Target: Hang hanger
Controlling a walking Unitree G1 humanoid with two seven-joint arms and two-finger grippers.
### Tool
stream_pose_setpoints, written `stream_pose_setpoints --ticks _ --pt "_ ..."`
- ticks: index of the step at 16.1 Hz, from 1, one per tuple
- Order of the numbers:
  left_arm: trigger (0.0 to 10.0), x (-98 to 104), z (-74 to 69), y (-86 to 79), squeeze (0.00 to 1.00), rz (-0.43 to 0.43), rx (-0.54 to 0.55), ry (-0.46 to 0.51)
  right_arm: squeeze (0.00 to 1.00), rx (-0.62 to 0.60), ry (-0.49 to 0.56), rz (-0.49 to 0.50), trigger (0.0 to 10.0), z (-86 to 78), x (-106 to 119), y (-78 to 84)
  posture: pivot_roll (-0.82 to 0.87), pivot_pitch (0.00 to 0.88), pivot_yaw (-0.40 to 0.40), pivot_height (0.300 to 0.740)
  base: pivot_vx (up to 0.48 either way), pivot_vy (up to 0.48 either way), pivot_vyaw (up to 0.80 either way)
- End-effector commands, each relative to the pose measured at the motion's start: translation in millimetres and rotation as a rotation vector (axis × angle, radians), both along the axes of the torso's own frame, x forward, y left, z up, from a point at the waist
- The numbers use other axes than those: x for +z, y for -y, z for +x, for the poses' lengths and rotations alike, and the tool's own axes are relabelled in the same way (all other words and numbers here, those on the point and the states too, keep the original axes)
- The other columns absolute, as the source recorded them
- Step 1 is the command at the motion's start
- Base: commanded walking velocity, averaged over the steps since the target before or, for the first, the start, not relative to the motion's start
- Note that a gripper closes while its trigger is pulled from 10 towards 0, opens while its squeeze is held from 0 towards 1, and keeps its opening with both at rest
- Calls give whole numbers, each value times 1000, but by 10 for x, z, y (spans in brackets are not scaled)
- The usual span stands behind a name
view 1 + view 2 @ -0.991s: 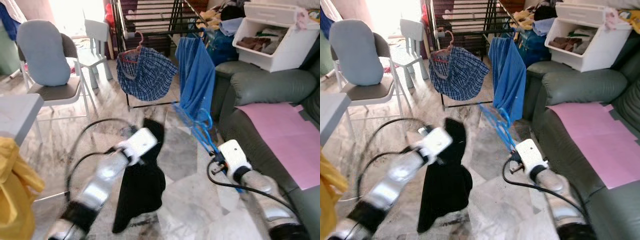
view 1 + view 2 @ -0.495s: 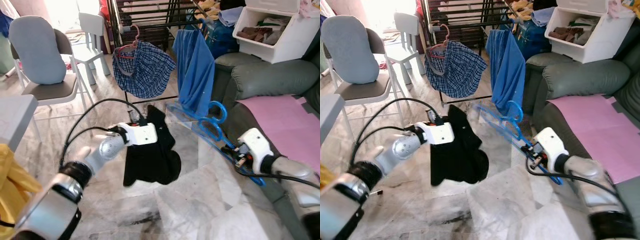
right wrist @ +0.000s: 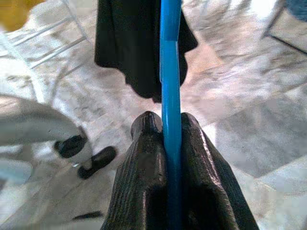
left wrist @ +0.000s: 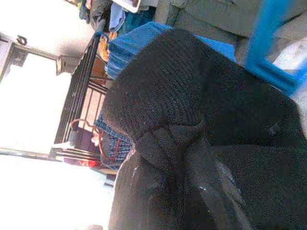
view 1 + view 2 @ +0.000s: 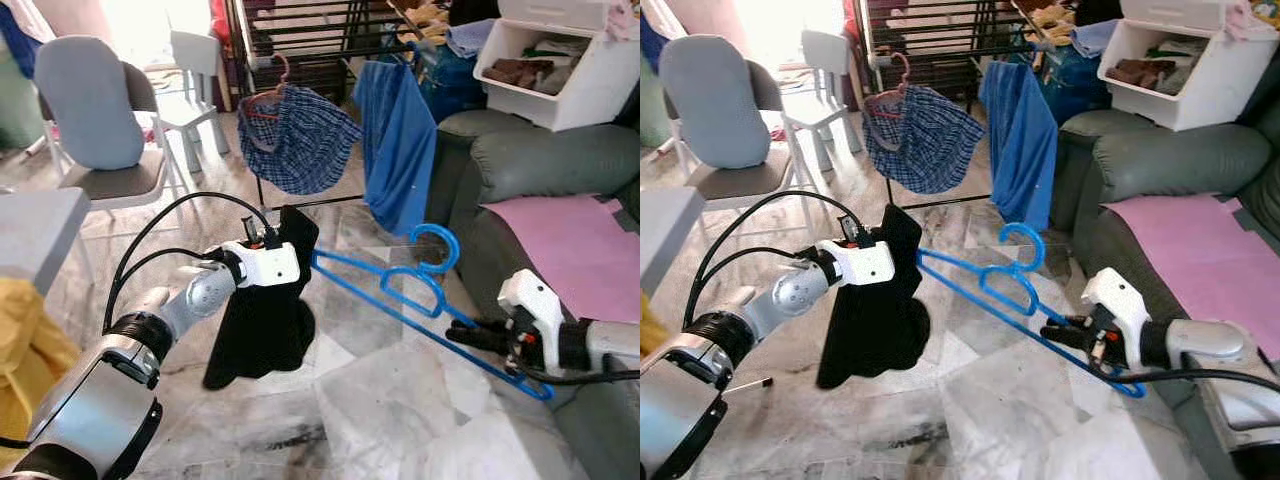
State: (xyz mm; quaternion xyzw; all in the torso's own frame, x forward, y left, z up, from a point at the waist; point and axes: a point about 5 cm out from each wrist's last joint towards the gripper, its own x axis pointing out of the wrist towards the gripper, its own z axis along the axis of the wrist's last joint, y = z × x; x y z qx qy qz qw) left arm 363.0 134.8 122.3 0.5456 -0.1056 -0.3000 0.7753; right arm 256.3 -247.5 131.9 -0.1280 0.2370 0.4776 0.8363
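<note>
My right gripper (image 5: 1065, 331) pinches the blue hanger (image 5: 980, 291) at its near end, its far tip just beside the black garment (image 5: 262, 310) clenched in my left gripper (image 5: 290, 258); pinched so far out, the hanger could twist or slip

I see smooth, glossy plastic on the blue hanger (image 5: 1025, 322), clamped between my right gripper (image 3: 165, 125)'s matt black, finely ribbed fingers (image 3: 139, 177). The black garment (image 4: 192, 124) my left gripper holds is a coarse knit cloth (its ribbed weave shows close up). The floor (image 5: 400, 410) looks like polished marble, the sofa (image 5: 540, 165) like smooth leather.
</note>
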Motion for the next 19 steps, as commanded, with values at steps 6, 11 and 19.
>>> stream_pose_setpoints --ticks 6,11,19 --pt "10000 368 33 174 0 -206 -124 77 0 104 -76 32 10000 -53 -149 -215 -103 0 46 740 0 0 0" --pt "10000 505 -30 232 0 -368 -219 54 0 11 -41 18 10000 47 -294 -290 -97 0 39 740 0 0 0" --pt "10000 521 -92 144 0 -412 -260 10 0 -65 5 45 10000 173 -246 -180 -90 0 25 740 0 0 0"
